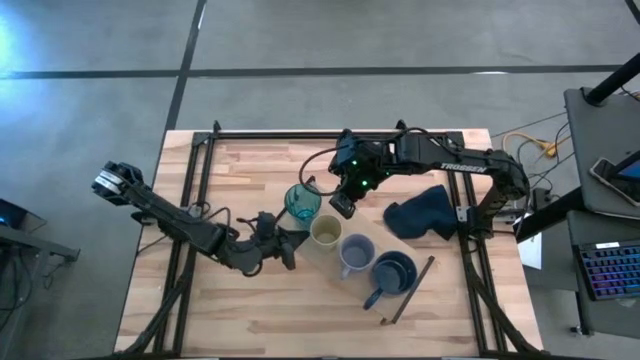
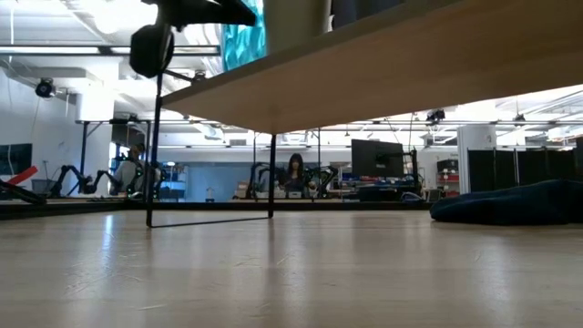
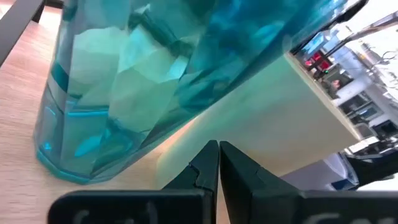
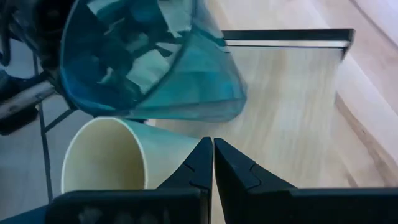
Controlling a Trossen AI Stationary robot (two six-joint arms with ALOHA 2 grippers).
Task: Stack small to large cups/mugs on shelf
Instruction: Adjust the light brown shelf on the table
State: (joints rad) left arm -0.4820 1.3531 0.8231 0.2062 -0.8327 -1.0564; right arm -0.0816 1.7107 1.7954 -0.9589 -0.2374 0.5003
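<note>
Four cups stand in a slanting row on the light-wood shelf [image 1: 318, 262]: the teal tumbler [image 1: 302, 202], the yellowish-olive cup [image 1: 326, 231], the periwinkle cup [image 1: 356, 251] and the navy handled mug [image 1: 391, 273]. Each rests on its base, none inside another. My left gripper [image 1: 292, 249] is shut, beside the row on its near-left side, by the tumbler [image 3: 124, 74] and the yellowish cup [image 3: 261, 118]. My right gripper [image 1: 342, 208] is shut, on the row's far side, between the tumbler [image 4: 149, 68] and the yellowish cup [image 4: 106, 155]. My left gripper has its shut fingertips [image 3: 214, 152] close in front of the yellowish cup's side wall; I cannot tell whether they touch it. My right gripper has its shut fingertips [image 4: 208, 149] at the yellowish cup's side wall [image 4: 168, 146], below the tumbler; I cannot tell whether they touch it.
A dark blue cloth [image 1: 422, 214] lies on the tabletop to the right of the row; it also shows in the low view [image 2: 515, 202]. The shelf stands raised on thin dark bars [image 2: 151, 155], one end bar [image 1: 408, 291] near the navy mug. Black frame rails run along the table's sides.
</note>
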